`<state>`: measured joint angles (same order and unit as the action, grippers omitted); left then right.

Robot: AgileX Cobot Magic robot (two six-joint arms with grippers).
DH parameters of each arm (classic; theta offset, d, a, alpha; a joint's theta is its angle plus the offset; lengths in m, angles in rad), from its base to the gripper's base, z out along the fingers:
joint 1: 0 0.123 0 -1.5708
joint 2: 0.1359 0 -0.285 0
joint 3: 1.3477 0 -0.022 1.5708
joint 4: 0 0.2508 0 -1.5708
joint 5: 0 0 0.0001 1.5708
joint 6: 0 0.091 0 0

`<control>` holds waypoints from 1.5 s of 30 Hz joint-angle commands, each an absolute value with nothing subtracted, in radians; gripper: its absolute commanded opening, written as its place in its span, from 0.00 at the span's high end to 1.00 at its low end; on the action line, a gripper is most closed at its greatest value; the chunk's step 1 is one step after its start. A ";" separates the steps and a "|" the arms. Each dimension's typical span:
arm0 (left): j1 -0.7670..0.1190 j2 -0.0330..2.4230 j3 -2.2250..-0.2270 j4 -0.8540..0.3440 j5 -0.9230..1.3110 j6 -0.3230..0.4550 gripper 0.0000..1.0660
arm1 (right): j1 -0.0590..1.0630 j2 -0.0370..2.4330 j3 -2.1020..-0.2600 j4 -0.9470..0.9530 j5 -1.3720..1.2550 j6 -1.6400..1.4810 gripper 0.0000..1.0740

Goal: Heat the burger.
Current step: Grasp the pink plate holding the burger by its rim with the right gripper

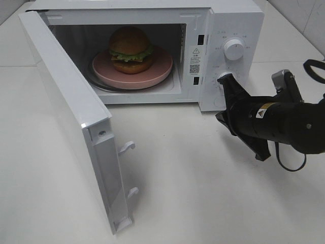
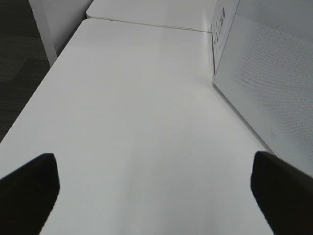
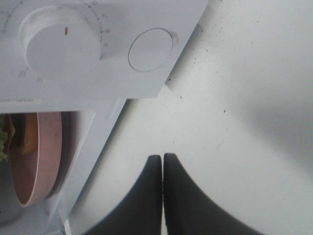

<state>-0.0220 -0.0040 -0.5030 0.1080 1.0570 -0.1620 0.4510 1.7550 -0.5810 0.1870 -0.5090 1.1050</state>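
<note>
The burger [image 1: 131,49] stands on a round pink plate [image 1: 158,74] inside the white microwave [image 1: 228,20], whose door [image 1: 66,101] hangs wide open to the left. In the right wrist view an edge of the burger [image 3: 4,142] and the plate [image 3: 46,156] show in the cavity. My right gripper [image 1: 226,81] is shut and empty, its tip just in front of the lower knob [image 1: 223,77] of the control panel; the right wrist view shows the gripper [image 3: 162,159] apart from the panel. My left gripper [image 2: 154,183] is open with nothing between its fingers [image 2: 29,188], beside the door's outer face [image 2: 274,73].
The control panel carries an upper knob [image 1: 234,49], a lower knob [image 3: 61,46] and a round button [image 3: 150,50]. Bare white table [image 1: 193,183] spreads in front of the microwave. In the left wrist view the table's edge [image 2: 44,93] drops to dark floor.
</note>
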 commanded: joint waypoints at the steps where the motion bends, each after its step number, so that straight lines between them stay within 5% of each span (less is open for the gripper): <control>1: -0.029 -0.025 -0.503 0.104 1.044 -0.165 0.06 | 0.447 1.695 -0.575 0.134 -0.439 1.055 1.00; 24: -0.029 -0.025 -0.503 0.104 1.044 -0.165 0.06 | 0.447 1.372 -0.581 0.000 0.142 0.432 0.98; 45: -0.029 -0.025 -0.503 0.104 1.044 -0.165 0.06 | 0.447 1.349 -0.810 -0.005 0.609 -0.343 0.92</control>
<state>-0.0220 -0.0040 -0.5030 0.1080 1.0570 -0.1620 0.4510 1.3550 -0.7880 0.0000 0.5870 -0.1920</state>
